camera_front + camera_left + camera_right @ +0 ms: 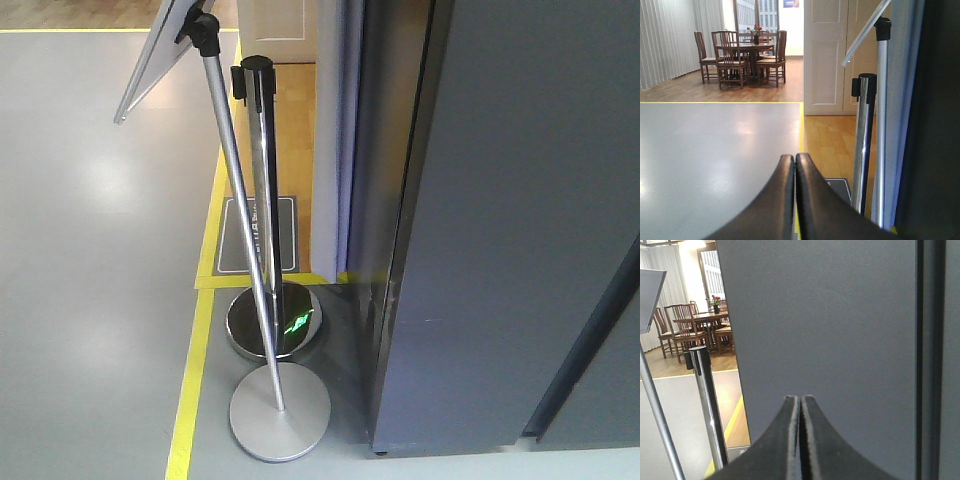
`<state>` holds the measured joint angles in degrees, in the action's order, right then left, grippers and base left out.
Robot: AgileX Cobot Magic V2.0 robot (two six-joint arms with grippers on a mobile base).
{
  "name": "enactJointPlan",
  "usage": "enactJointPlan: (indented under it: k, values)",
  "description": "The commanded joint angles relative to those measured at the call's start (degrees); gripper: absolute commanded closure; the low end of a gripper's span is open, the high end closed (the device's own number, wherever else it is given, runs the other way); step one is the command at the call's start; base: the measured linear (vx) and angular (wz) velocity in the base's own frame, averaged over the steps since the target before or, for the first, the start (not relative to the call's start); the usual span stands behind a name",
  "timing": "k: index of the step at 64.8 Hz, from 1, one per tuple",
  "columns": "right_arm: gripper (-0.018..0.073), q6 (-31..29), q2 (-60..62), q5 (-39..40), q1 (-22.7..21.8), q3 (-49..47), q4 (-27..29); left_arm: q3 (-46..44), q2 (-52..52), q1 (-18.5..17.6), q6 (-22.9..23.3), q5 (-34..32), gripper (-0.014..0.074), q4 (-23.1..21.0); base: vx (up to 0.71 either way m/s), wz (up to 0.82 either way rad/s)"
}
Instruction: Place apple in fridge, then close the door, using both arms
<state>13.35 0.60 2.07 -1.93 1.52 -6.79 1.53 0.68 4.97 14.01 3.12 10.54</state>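
Note:
The apple is out of view in every frame. A tall dark grey unit (520,200) fills the right of the front view, and all its panels are closed. No white interior shows, so I cannot tell which panel is the fridge door. My right gripper (800,399) is shut and empty, pointing at the flat grey panel (830,315) just left of a vertical seam (927,360). My left gripper (795,157) is also shut and empty. It points out over the grey floor, with the unit's dark edge (935,125) at its right.
A chrome barrier post (262,200) on a shiny round base (273,320) stands just left of the unit. A leaning sign stand (240,230) with a flat disc base (280,410) crosses it. Yellow floor tape (195,370) runs alongside. A dining table with chairs (742,55) stands far off.

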Motion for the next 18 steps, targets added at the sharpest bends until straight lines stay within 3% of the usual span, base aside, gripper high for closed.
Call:
enactJointPlan:
  k: [1,18]
  values:
    - [0.0564,-0.26,0.65,4.33,-0.28,0.06,-0.43,1.20,0.89,-0.28,0.33,-3.94,0.0602,-0.44,0.00,0.00]
    - [0.0564,-0.26,0.65,4.33,-0.28,0.06,-0.43,1.20,0.89,-0.28,0.33,-3.94,0.0602,-0.44,0.00,0.00]
